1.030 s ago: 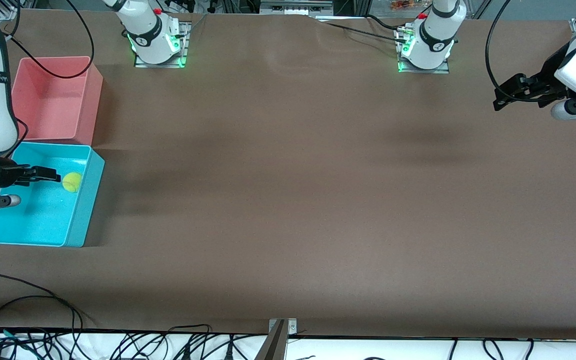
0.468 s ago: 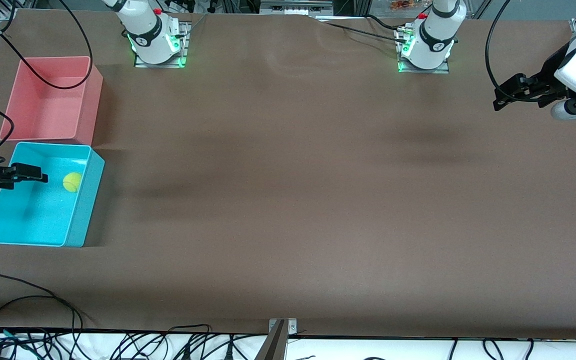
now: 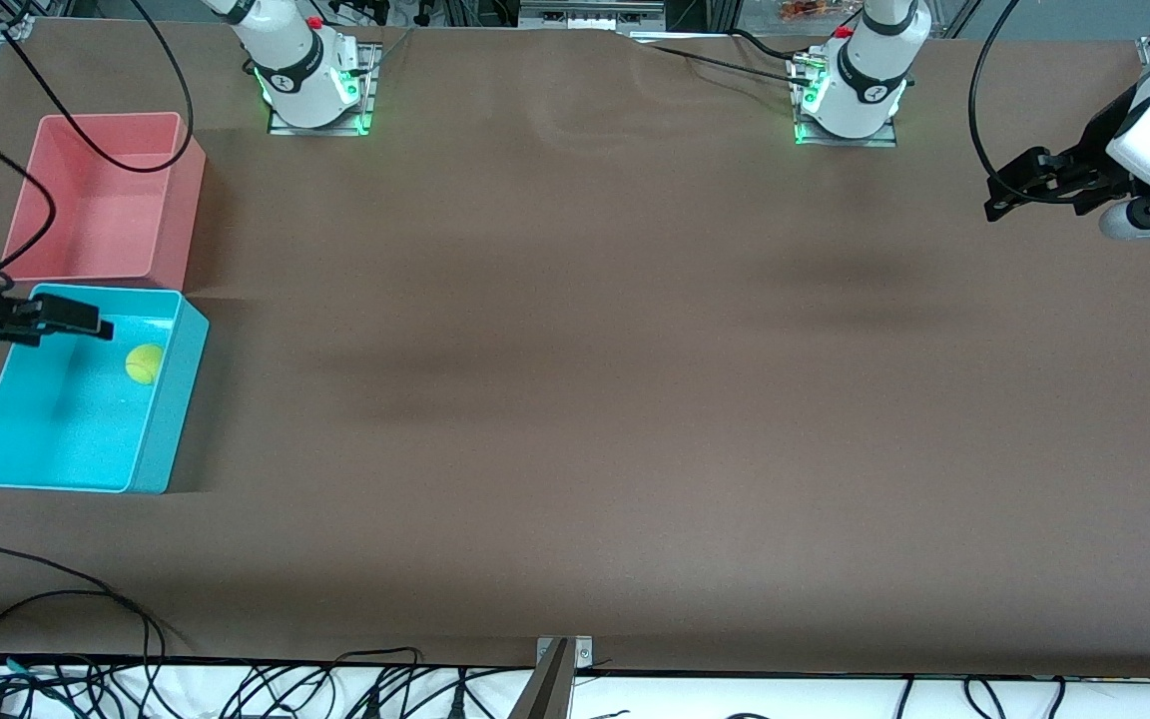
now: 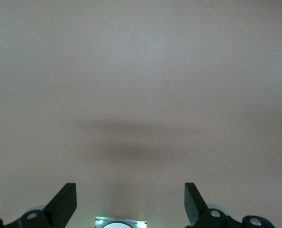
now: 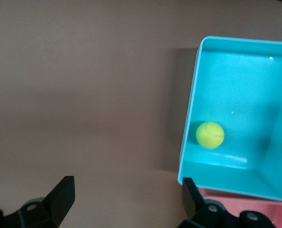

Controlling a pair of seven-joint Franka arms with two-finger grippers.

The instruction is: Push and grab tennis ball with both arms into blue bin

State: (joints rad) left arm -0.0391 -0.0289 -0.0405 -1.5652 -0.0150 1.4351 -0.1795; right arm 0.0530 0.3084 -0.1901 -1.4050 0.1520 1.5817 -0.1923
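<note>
Tennis ball (image 3: 143, 363) resting inside blue bin (image 3: 164, 446), frame's left edge; right gripper (image 3: 86, 325) above, spread wide, empty; left gripper (image 3: 996, 198) parked upper right, likewise wide.

The right hand (image 3: 86, 327), empty and spread open, is now higher over the blue bin (image 3: 168, 439) than a second ago, sitting above the bin's wall nearest the pink bin (image 3: 186, 215), clear of the tennis ball (image 3: 143, 363).
</note>
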